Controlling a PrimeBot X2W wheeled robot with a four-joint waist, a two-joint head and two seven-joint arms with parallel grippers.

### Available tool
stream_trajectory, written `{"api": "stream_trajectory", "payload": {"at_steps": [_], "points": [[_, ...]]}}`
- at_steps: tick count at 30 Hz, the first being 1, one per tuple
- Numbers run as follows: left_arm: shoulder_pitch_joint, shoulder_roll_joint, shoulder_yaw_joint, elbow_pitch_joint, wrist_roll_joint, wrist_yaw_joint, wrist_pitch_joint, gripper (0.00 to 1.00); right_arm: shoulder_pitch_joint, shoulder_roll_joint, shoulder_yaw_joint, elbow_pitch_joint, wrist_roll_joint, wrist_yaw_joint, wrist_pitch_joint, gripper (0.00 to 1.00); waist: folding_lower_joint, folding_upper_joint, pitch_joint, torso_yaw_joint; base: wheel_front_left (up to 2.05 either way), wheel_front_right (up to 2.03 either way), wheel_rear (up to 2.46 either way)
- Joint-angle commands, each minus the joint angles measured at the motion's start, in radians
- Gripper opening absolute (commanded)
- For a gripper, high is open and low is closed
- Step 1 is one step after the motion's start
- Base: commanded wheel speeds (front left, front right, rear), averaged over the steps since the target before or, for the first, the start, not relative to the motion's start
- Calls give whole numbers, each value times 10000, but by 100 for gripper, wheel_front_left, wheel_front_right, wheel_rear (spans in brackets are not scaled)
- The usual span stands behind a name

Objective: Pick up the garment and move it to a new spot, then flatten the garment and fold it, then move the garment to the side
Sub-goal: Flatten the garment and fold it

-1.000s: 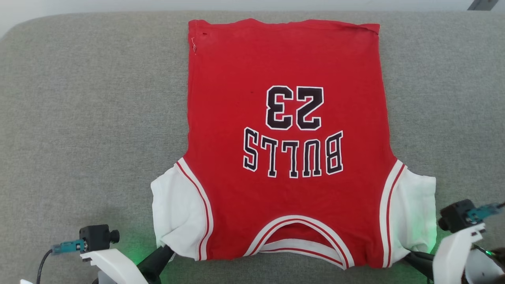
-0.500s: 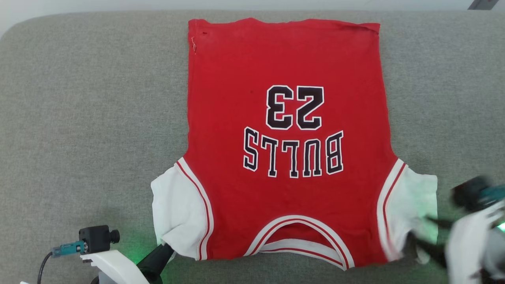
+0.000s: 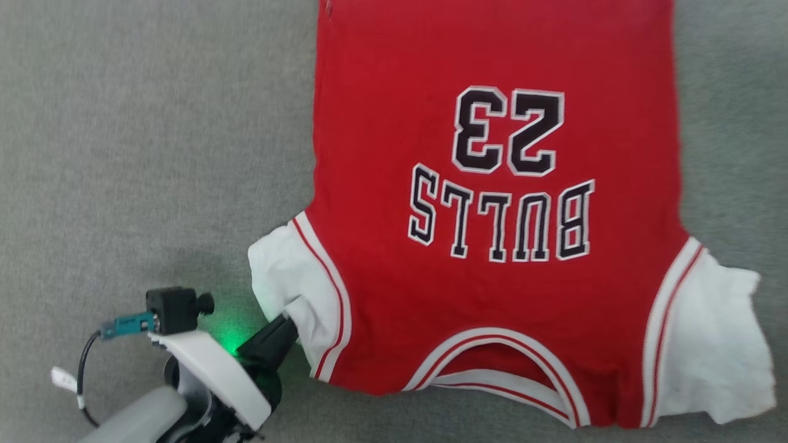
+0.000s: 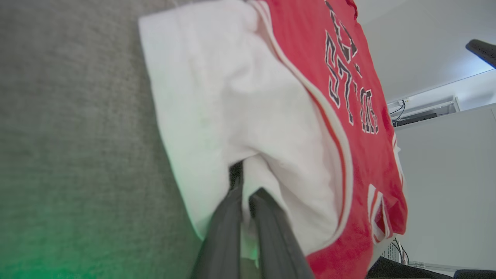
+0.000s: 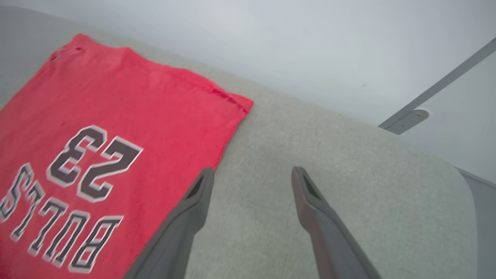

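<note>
At garment (image 3: 492,289) sleeve edge: left fingers (image 3: 271,343) pinching.

One red basketball-jersey T-shirt (image 3: 492,295) of soft cloth, with white short sleeves, white-and-red striped trim at the armholes and neck, and dark white-outlined "BULLS" and "23". It lies spread nearly flat, print side up, on the grey fabric-covered table (image 3: 154,154), neck opening at the near edge and hem toward the far side, so the lettering reads upside down in the head view. The sleeve on the robot's right lies open and lightly rumpled; the sleeve on the left is bunched, with a fold pinched between the closed fingers of the left gripper (image 4: 245,182).
</note>
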Motion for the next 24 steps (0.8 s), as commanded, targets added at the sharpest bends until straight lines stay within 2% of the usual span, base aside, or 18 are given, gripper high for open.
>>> {"api": "stream_trajectory", "payload": {"at_steps": [1, 6, 11, 16, 21, 22, 23, 24], "points": [[-369, -314, -6, 163, 39, 37, 62, 0, -566, 105, 170, 397, -276, -1, -17, 100, 0, -1, 675, 375, 0, 0, 0], [-1069, -775, -113, 334, 274, 71, 132, 0, -3759, 580, 1350, 3365, -1595, 0, 87, 100, 0, -1, 1560, 897, 0, 0, 0], [-1388, -1070, -322, 459, 395, 120, 92, 0, -5669, 1010, 2216, 5879, -2261, -1, 849, 100, 0, -1, 2179, 1291, 0, 0, 0], [-1497, -1238, -495, 571, 366, 172, -21, 0, -6608, 1450, 2812, 7344, -2161, -1, 1677, 100, 0, -1, 2530, 1515, 0, 0, 0], [-1703, -1448, -682, 693, 308, 191, -106, 0, -6654, 1662, 3668, 7965, -1984, 2, 1938, 100, 0, -1, 2725, 1584, 0, 0, 0], [-1762, -1496, -716, 713, 301, 191, -112, 0, -6611, 1650, 3850, 7977, -1888, 3, 1946, 87, 0, -1, 2741, 1590, 0, 0, 0], [-1822, -1543, -739, 724, 287, 191, -134, 0, -6603, 1620, 4016, 7989, -1802, 10, 1897, 46, 0, -1, 2754, 1590, 0, 0, 0], [-1867, -1581, -752, 737, 258, 191, -151, 0, -6590, 1585, 4130, 8004, -1730, 10, 1820, 11, 0, -1, 2760, 1587, 0, 0, 0]]}}
